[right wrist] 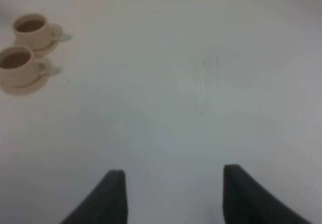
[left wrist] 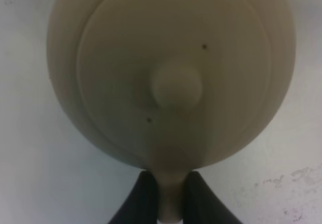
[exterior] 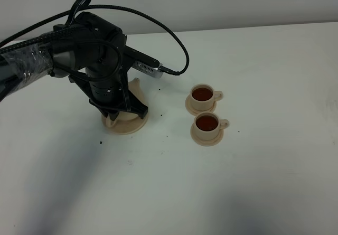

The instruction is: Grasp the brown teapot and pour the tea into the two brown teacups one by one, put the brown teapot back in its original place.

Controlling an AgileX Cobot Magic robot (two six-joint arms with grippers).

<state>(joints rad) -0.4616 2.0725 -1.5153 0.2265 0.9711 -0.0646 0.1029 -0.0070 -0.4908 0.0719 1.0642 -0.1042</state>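
Left gripper (left wrist: 170, 196) clamped on the loop handle of the teapot (left wrist: 171, 73), directly above it — teapot sitting on the wide saucer (exterior: 127, 126) at the left of the table (exterior: 264, 182), mostly hidden under the arm in the high view. Two teacups (exterior: 202, 94) (exterior: 207, 123) on their small saucers well to the right of the teapot, just beside each other, both holding dark reddish-brown tea. Right gripper (right wrist: 173, 194) spread open over bare table, holding nothing — cups far off in its view.

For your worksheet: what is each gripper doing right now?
Left gripper: shut on the teapot handle.
Right gripper: open, holding nothing.
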